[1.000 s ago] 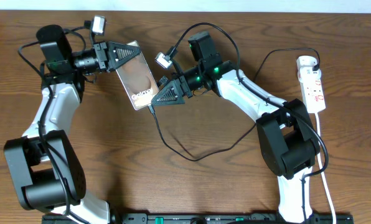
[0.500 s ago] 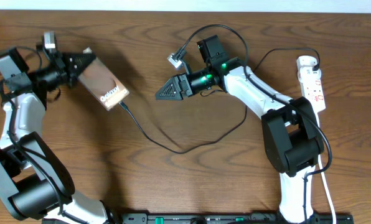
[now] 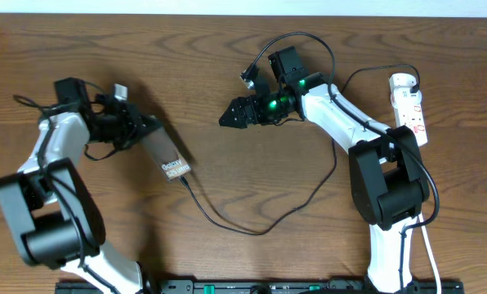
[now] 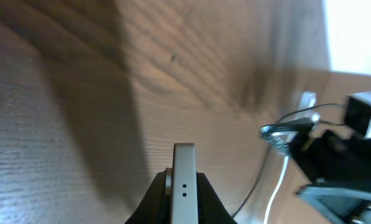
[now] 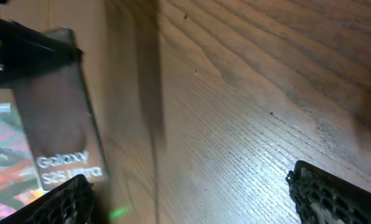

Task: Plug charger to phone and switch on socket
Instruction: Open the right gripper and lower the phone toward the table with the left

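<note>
My left gripper (image 3: pixel 144 131) is shut on the phone (image 3: pixel 165 153), gripping its far end; the lettered end points toward the table middle. In the left wrist view the phone's thin silver edge (image 4: pixel 184 180) stands between my fingers. The charger's black cable (image 3: pixel 252 229) runs from the phone's lettered end across the table toward the socket (image 3: pixel 410 109), the white power strip at the far right. My right gripper (image 3: pixel 231 117) is open and empty, hovering over the table's middle. The right wrist view shows the phone (image 5: pixel 58 124) at left beyond the left finger.
The white cord (image 3: pixel 427 237) of the power strip runs down the right edge. Black arm cables loop above my right arm (image 3: pixel 297 37). Bare wood lies between the two grippers.
My left gripper has carried the phone down toward the table, turning it more edge-on, with the cable trailing. My right gripper has pulled back right, away from the phone, open.
</note>
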Motion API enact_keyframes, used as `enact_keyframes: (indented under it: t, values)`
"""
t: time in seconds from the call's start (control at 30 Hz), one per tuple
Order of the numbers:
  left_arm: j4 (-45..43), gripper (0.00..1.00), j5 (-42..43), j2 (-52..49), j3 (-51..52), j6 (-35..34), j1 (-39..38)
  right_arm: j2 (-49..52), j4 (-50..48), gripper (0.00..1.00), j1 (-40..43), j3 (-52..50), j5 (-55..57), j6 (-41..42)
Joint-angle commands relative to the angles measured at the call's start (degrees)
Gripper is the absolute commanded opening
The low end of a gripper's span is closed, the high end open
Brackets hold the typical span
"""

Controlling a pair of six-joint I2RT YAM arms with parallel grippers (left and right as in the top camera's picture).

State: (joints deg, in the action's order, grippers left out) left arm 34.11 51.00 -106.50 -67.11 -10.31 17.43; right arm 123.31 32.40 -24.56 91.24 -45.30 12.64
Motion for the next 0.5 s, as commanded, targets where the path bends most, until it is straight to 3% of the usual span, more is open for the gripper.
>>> enact_keyframes:
  t: [0.0, 0.1, 0.2, 0.47]
  values:
    - [-0.1, 0.07, -0.8, -4.0, 0.5, 1.3, -1.9, -0.7, 0.3, 0.99, 0.2, 0.8, 0.4, 0.2]
    - [-1.0, 0.07, -0.5, -8.5, 0.5, 1.2, -3.2, -0.7, 0.3, 0.99, 0.2, 0.8, 0.4, 0.1]
    - [-2.8, 0.07, 5.1, -12.3, 0.5, 1.3, -3.4, -0.7, 0.5, 0.99, 0.2, 0.8, 1.1, -0.3]
    - [-2.9, 0.07, 1.9, -13.1, 0.5, 1.3, -3.4, -0.7, 1.3, 0.99, 0.2, 0.8, 2.8, -0.7]
